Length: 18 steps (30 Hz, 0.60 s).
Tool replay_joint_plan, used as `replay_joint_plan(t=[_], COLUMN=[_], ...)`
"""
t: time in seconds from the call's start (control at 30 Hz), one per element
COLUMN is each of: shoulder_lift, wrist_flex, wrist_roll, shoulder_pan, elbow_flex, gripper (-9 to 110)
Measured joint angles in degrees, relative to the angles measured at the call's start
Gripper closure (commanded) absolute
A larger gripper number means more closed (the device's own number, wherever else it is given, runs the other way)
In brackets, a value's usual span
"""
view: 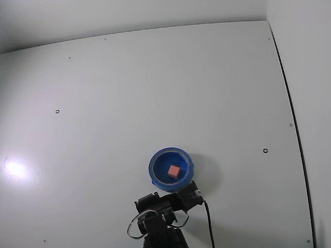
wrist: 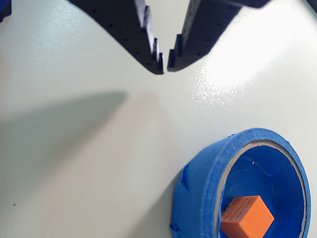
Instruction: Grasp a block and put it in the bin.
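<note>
The block (wrist: 246,216) is a small orange-pink cube lying inside the bin (wrist: 208,173), a round blue bowl with a thick rim, at the lower right of the wrist view. My gripper (wrist: 165,67) is at the top of that view, its dark jaws closed tip to tip with nothing between them, well apart from the bin. In the fixed view the block (view: 174,171) sits in the middle of the bin (view: 155,164), and my arm (view: 165,214) is folded up just below it at the bottom edge.
The white table (view: 155,88) stretches wide around the bin. A black cable (view: 208,222) runs beside the arm's base. The table's right edge (view: 289,103) meets a wall.
</note>
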Motion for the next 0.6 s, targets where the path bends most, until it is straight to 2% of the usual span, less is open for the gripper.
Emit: replay_joint_plan(t=[0.23, 0.6], shoulder_lift=[0.0, 0.0], wrist_flex=[0.0, 0.0], wrist_roll=[0.0, 0.0], shoulder_pan=[9.1, 11.2], elbow_flex=[0.0, 0.0], gripper=[102, 102])
